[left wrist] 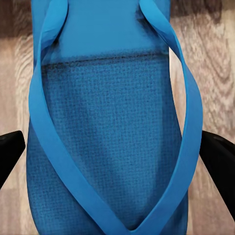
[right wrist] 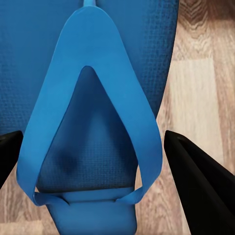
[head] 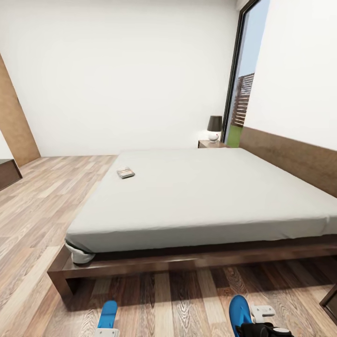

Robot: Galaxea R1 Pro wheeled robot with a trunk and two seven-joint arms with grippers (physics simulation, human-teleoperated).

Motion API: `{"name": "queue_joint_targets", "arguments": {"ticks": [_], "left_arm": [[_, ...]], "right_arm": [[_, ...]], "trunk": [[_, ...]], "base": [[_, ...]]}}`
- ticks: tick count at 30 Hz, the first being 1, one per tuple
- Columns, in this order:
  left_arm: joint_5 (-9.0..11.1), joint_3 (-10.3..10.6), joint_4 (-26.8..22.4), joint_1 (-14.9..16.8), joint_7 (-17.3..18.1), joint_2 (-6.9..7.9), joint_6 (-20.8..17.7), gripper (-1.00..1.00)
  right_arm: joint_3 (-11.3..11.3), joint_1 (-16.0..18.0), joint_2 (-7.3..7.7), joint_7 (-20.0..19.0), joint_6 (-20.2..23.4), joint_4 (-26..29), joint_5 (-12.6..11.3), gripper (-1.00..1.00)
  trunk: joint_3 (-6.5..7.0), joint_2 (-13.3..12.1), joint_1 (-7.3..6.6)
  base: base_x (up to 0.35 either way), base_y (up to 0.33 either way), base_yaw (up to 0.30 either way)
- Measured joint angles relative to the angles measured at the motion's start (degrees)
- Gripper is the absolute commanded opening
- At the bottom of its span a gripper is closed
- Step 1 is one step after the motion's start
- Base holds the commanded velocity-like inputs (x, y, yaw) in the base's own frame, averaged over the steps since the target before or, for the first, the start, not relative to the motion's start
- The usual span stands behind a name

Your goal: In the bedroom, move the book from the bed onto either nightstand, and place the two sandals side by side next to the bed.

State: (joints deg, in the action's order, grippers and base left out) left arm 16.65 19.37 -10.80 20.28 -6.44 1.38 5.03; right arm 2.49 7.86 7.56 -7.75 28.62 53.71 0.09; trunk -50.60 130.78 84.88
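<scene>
- lying between the left gripper (left wrist: 117, 161) fingers, one sandal (left wrist: 110, 127) sits over the floor; whether the jaws clamp it, i cannot tell.
- the other sandal (right wrist: 93, 98) lies between the right gripper (right wrist: 93, 171) fingers, grip likewise unclear.
- the book (head: 125, 173) rests on the bed (head: 210, 196).

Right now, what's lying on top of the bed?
On the bed, the book lies flat near its far left edge. The rest of the grey mattress shows bare; under the frame is shadowed, unseen.
</scene>
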Motion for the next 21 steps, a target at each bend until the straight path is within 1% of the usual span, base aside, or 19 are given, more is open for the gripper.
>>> {"name": "queue_joint_targets", "arguments": {"ticks": [8,15,21], "left_arm": [[0.0,-0.1,0.0,0.0,0.0,0.1,0.2,-1.0],[0.0,-0.2,0.0,0.1,0.0,0.17,1.1,-1.0],[0.0,-0.2,0.0,0.1,0.0,0.17,1.2,-1.0]], "right_arm": [[-0.1,0.0,0.01,0.0,0.1,0.0,0.0,-1.0],[-0.1,0.0,-0.07,0.0,0.1,0.0,0.0,-1.0],[-0.1,0.0,-0.08,0.0,0.1,0.0,0.0,-1.0]], "trunk": [[0.0,0.0,0.0],[0.0,0.0,0.0],[0.0,0.0,0.0]], "base": [[0.0,0.001,0.0],[0.054,0.128,0.0],[0.011,0.03,0.0]]}}
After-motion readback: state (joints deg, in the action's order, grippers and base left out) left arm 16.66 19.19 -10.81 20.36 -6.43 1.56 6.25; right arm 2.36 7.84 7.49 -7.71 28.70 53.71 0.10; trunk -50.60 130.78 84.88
